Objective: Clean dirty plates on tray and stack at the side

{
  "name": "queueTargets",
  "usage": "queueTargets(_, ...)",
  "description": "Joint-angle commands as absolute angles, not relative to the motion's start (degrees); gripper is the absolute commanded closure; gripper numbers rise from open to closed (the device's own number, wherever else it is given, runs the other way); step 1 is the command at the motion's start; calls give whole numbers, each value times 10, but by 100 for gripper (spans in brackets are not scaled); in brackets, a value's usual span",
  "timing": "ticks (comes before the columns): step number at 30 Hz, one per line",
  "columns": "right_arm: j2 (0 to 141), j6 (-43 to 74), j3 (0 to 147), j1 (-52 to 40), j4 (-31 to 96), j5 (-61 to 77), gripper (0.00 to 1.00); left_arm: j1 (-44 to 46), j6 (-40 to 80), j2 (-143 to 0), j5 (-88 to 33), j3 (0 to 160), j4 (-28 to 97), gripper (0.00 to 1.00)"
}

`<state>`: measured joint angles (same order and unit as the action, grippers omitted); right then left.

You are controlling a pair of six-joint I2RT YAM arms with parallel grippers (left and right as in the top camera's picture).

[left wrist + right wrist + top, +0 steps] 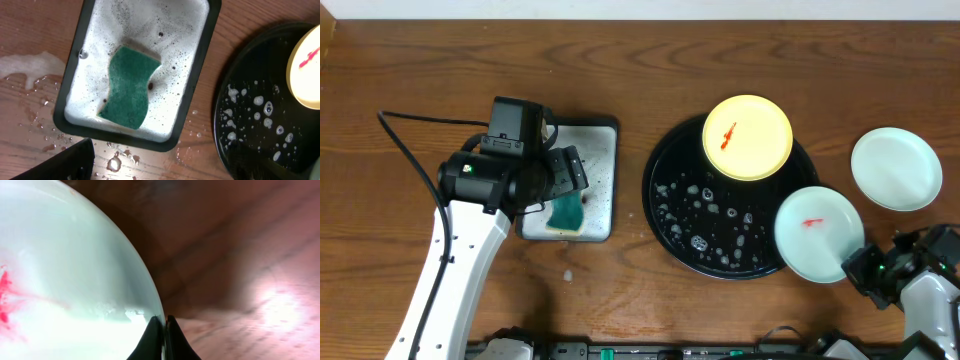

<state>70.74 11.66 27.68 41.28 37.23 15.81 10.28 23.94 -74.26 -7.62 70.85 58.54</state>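
Note:
The black round tray (665,205) holds the pale yellow plate (748,137), red-smeared, at its far rim; both also show in the left wrist view: tray (235,120), plate (305,70). A mint-blue plate with a red smear (817,233) is tilted over the tray's right rim, pinched at its edge by my right gripper (860,268); in the right wrist view the fingers (163,322) clamp the plate's (65,280) rim. A second mint-blue plate (895,168), without a visible smear, lies on the table at right. My left gripper (560,180) is open above the soapy tray.
The rectangular dark-rimmed soapy tray (603,150) holds a green sponge (563,213), seen lying in foam in the left wrist view (129,87). Water drops and foam wet the wood around it (25,70). Soap bubbles dot the black tray's floor.

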Motion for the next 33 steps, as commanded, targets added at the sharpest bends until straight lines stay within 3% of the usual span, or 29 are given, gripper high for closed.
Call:
queueTargets(1, 682, 54, 284, 383, 378, 231, 99, 101, 236, -743, -80, 715, 587, 15)
queueTargets(11, 612, 42, 287, 235, 380, 280, 99, 101, 236, -743, -80, 715, 587, 15)
queueTargets(24, 644, 63, 372, -67, 365, 111, 99, 101, 236, -743, -80, 715, 587, 15)
queueTargets(33, 786, 91, 382, -114, 276, 65, 99, 101, 236, -743, -80, 715, 587, 15)
